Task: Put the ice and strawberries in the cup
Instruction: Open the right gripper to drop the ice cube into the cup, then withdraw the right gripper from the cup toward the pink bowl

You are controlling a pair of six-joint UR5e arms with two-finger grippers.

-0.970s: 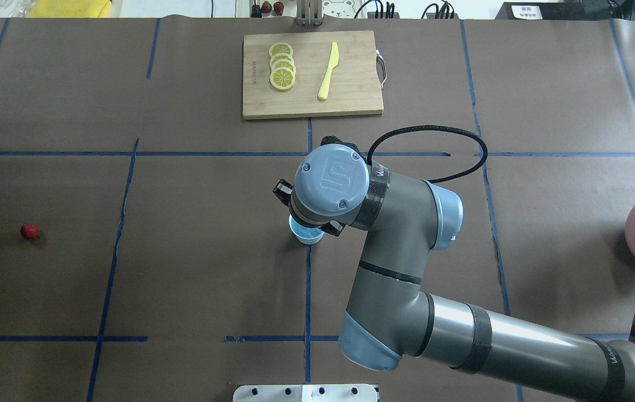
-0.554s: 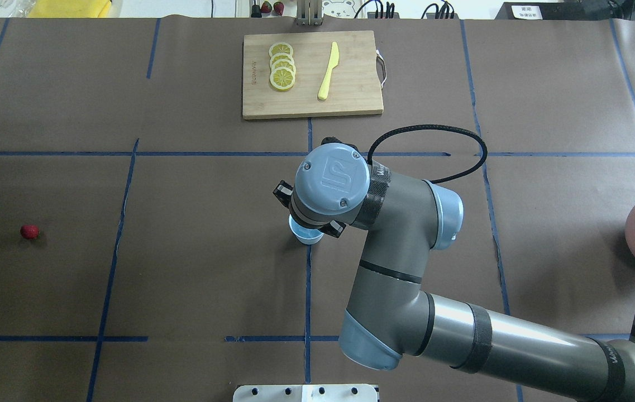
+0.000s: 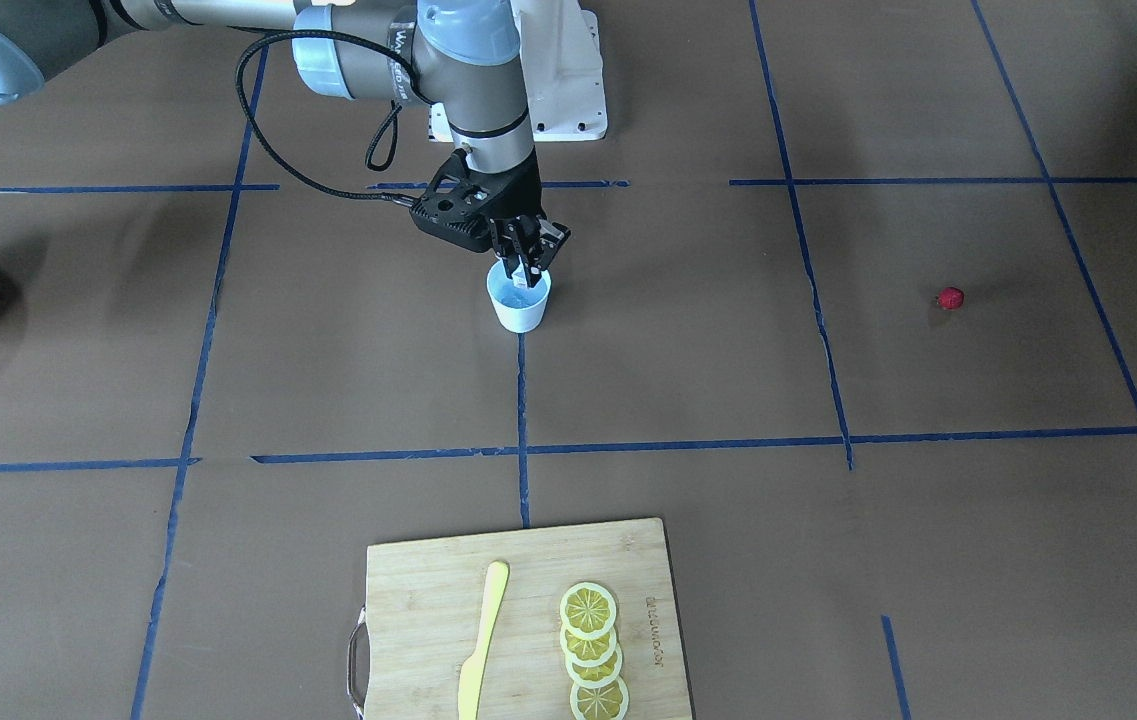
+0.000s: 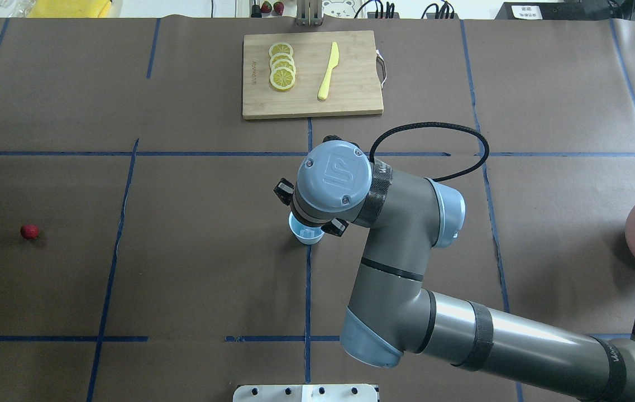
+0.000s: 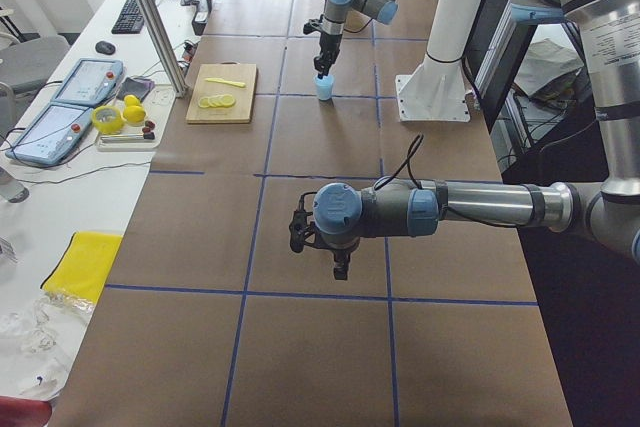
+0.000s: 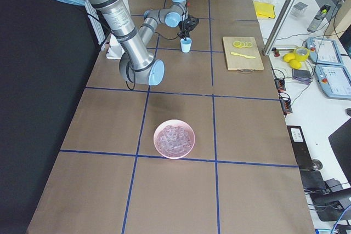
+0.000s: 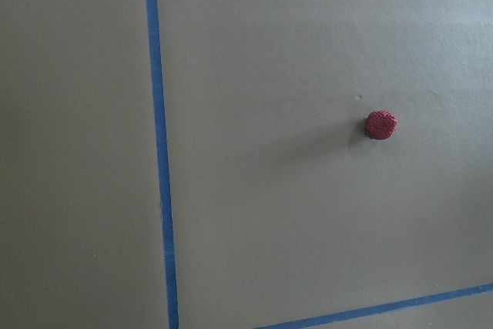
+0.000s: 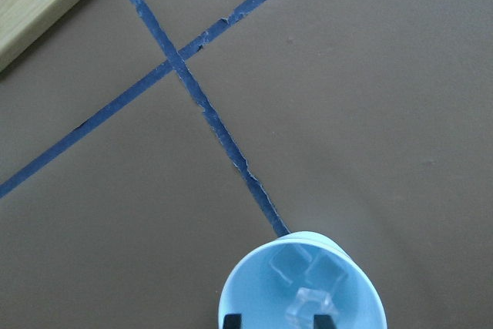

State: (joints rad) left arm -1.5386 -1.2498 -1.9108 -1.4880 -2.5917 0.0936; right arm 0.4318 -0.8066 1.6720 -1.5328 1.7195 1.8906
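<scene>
One white cup (image 3: 518, 303) with a pale blue inside stands mid-bench on a blue tape line (image 4: 307, 290). The right wrist view looks into it, and it shows three clear ice cubes (image 8: 281, 266) inside. The right gripper (image 3: 527, 274) hangs straight down over the cup's mouth. In the wrist view its jaws stand apart, with a gap between one tip and the nearest cube, so they pinch nothing.

One strawberry (image 4: 29, 231), small, round and red, lies alone on the bench (image 4: 194, 268) well to the left. The left wrist view shows its pebbled skin, which the wide views do not. The left gripper (image 5: 341, 269) hangs above that end. It shows in the side view and at the edge of the front view, and its jaws stand wide open.

One pink bowl (image 6: 156, 140) heaped with more ice sits at the right end. On the far side, one wooden cutting board (image 4: 351, 84) carries four lemon slices (image 4: 282, 66) in an overlapping row and one yellow knife (image 4: 328, 71).
</scene>
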